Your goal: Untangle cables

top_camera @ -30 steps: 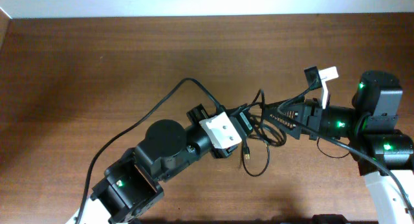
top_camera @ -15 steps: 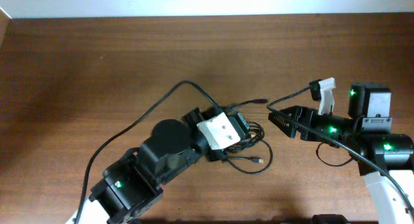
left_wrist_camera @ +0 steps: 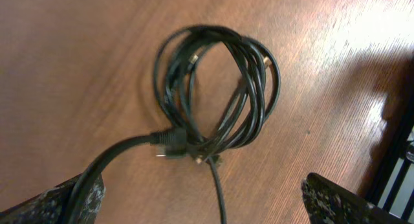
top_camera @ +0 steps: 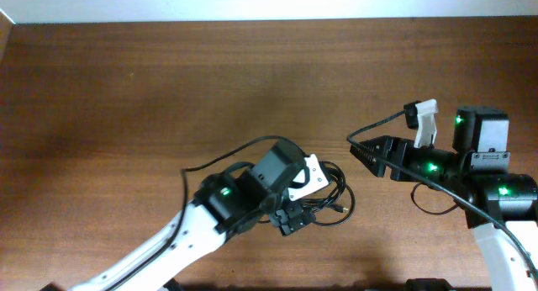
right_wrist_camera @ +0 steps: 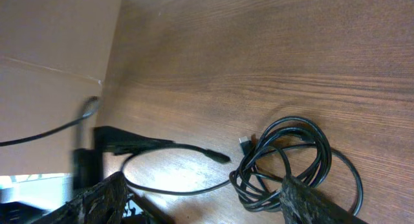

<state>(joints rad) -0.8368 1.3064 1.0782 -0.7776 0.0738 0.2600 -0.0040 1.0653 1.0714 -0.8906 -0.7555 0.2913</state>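
Observation:
The cables [left_wrist_camera: 217, 88] lie as one loose black coil on the wooden table, with small plug ends [left_wrist_camera: 169, 141] at its near side and one thin cord trailing down between my left fingers. My left gripper [left_wrist_camera: 200, 204] hangs open just short of the coil and holds nothing. Overhead, the left gripper [top_camera: 292, 217] sits at the lower left edge of the cables [top_camera: 345, 194]. The right gripper [top_camera: 360, 150] stands open above and to the right of the coil, apart from it. In the right wrist view the cables [right_wrist_camera: 284, 159] lie ahead of the right gripper [right_wrist_camera: 200, 188].
The left arm [top_camera: 227, 198] crosses the table from the lower left, its own thick cable [top_camera: 218, 161] arching beside it. The right arm [top_camera: 479, 169] stands at the right edge with a thick cable [top_camera: 378, 124] looping over its wrist. A pale wall [top_camera: 252, 1] borders the far side.
My left gripper has opened and let go of the cables, then moved down toward the table. The coil now lies on the table. The right gripper moved down, then held still.

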